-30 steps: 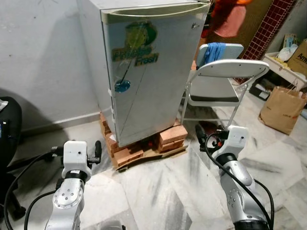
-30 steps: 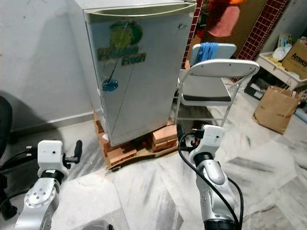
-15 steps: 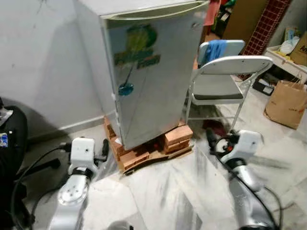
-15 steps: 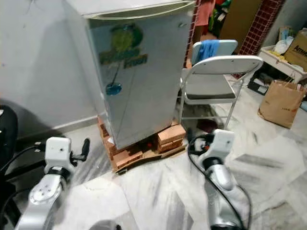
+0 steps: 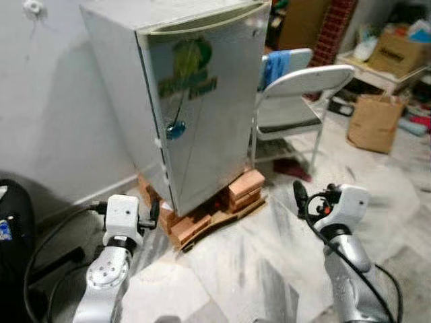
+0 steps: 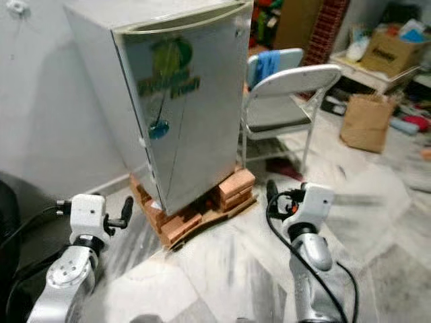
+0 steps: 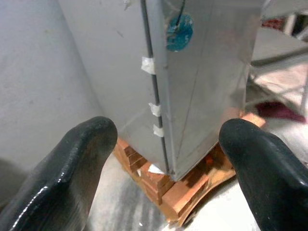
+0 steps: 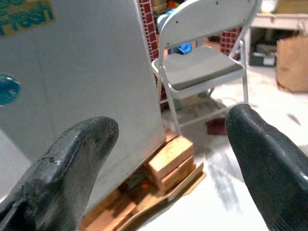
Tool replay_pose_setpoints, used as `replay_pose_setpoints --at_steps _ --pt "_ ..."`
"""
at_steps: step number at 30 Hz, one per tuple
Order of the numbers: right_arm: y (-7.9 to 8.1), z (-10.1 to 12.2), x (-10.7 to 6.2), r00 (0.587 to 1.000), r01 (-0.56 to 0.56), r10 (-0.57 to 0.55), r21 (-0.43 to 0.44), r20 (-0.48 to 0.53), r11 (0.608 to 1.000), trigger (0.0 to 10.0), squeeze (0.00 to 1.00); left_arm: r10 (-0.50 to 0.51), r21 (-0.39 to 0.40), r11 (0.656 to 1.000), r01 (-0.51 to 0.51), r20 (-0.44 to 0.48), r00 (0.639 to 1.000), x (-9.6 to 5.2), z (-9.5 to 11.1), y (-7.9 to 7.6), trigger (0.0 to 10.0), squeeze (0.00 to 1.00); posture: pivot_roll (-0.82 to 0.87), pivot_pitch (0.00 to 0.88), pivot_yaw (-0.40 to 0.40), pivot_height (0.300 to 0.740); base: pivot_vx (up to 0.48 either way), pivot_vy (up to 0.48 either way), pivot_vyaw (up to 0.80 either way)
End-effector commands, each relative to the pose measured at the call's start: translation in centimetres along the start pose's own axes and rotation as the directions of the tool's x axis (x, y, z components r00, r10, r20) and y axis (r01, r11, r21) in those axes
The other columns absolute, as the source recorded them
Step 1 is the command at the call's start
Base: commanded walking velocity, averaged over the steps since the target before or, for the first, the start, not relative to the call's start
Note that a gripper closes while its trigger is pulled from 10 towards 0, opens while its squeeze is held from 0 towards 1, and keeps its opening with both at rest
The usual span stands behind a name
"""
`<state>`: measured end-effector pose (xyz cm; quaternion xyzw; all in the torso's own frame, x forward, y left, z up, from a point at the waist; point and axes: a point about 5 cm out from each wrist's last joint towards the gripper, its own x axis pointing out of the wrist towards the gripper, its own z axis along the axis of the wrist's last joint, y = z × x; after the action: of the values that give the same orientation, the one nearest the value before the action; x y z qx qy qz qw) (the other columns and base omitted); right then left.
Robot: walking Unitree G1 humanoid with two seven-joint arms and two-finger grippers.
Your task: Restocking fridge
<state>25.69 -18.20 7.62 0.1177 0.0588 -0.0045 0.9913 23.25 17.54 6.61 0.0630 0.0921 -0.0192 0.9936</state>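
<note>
A small silver fridge [image 5: 202,101] stands with its door shut on a stack of red bricks [image 5: 242,192] against the grey wall. The door carries a green "Fresh" sticker [image 5: 190,64] and a round blue one [image 7: 179,32]. My left gripper [image 5: 153,212] is low in front of the fridge's hinge-side corner, open and empty; its fingers [image 7: 82,159] frame the taped door edge. My right gripper [image 5: 298,197] is open and empty too, low and to the right of the bricks. Its fingers [image 8: 82,154] frame the fridge's side and the chair.
A white folding chair [image 5: 296,114] with a blue cloth [image 5: 273,65] on its back stands right of the fridge. A brown paper bag [image 5: 372,121] and cardboard boxes [image 5: 390,50] lie further right. A black office chair [image 5: 10,222] sits at the left. Marble floor [image 5: 256,269] lies ahead.
The whole picture has shifted with my own movement, and the fridge now sits more to the left. A person in red behind the fridge has gone from view. Both grippers stay open and low.
</note>
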Motion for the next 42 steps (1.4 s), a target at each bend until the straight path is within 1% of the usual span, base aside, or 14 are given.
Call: replay_pose_setpoints --at_steps 1,7,10,13,20,25,28,31,34,37,42 --pt "-0.3 0.6 0.0 1.0 0.009 -0.009 -0.011 0.02 1.0 10.0 0.0 -0.014 -0.009 1.0 0.014 0.009 1.0 0.0 0.3 -0.3 10.0 0.0 0.08 0.003 0.006 0.74 0.0 0.0 -0.5" --pt "-0.4 0.7 0.2 1.0 0.009 -0.008 -0.018 0.022 1.0 10.0 0.0 -0.016 -0.024 1.0 0.017 0.011 1.0 0.2 0.3 -0.6 10.0 0.0 0.09 0.0 0.003 0.74 0.0 0.0 -0.07" --pt "-0.3 1.1 0.6 1.0 0.002 -0.001 -0.02 0.028 1.0 10.0 0.0 -0.023 -0.027 0.999 0.024 0.025 0.999 0.4 0.6 -0.8 10.0 0.0 0.09 0.003 0.0 0.74 0.0 0.0 -0.33" --pt "-0.1 1.2 0.7 1.0 -0.002 0.002 -0.021 0.031 1.0 10.0 0.0 -0.026 -0.024 0.999 0.026 0.023 0.999 0.4 0.6 -0.8 10.0 0.0 0.09 0.005 -0.002 0.74 0.0 0.432 -0.56" --pt "-0.2 0.9 0.2 1.0 -0.003 0.004 -0.021 0.023 1.0 10.0 0.0 -0.041 -0.029 0.999 0.041 0.014 0.999 0.1 0.2 -1.1 10.0 0.0 0.08 0.011 -0.002 0.74 0.0 0.471 -0.5" --pt "-0.1 0.9 0.1 1.0 -0.001 0.001 -0.019 0.022 1.0 10.0 0.0 -0.048 -0.029 0.998 0.048 0.016 0.999 0.1 0.2 -1.2 10.0 0.0 0.08 0.015 -0.001 0.74 0.0 0.469 0.0" --pt "-0.1 0.8 -0.1 1.0 0.001 -0.001 -0.019 0.019 1.0 10.0 0.0 -0.068 -0.021 0.997 0.069 0.026 0.997 0.1 0.2 -1.2 10.0 0.0 0.08 0.02 -0.001 0.74 0.0 0.451 0.0" --pt "-0.2 0.7 -0.2 1.0 0.007 -0.007 -0.021 0.01 1.0 10.0 0.0 -0.064 -0.022 0.998 0.064 0.019 0.998 0.3 -0.1 -1.1 10.0 0.0 0.08 0.02 -0.003 0.74 0.0 0.434 0.0" --pt "-0.3 0.8 -0.1 1.0 0.011 -0.01 -0.02 0.011 1.0 10.0 0.0 -0.056 -0.025 0.998 0.057 0.022 0.998 0.6 0.0 -0.9 10.0 0.0 0.08 0.017 -0.005 0.74 0.0 0.306 -0.8" --pt "-0.3 1.1 0.2 1.0 0.009 -0.008 -0.025 0.02 1.0 10.0 0.0 -0.049 -0.023 0.998 0.05 0.036 0.998 1.0 0.4 -0.6 10.0 0.0 0.08 0.018 -0.009 0.74 0.0 0.0 -0.8" --pt "-0.1 1.3 0.4 1.0 0.0 0.001 -0.028 0.026 1.0 10.0 0.0 -0.046 -0.019 0.999 0.047 0.055 0.997 1.2 0.7 -0.6 10.0 0.0 0.08 0.022 -0.009 0.74 0.0 0.0 -0.8"
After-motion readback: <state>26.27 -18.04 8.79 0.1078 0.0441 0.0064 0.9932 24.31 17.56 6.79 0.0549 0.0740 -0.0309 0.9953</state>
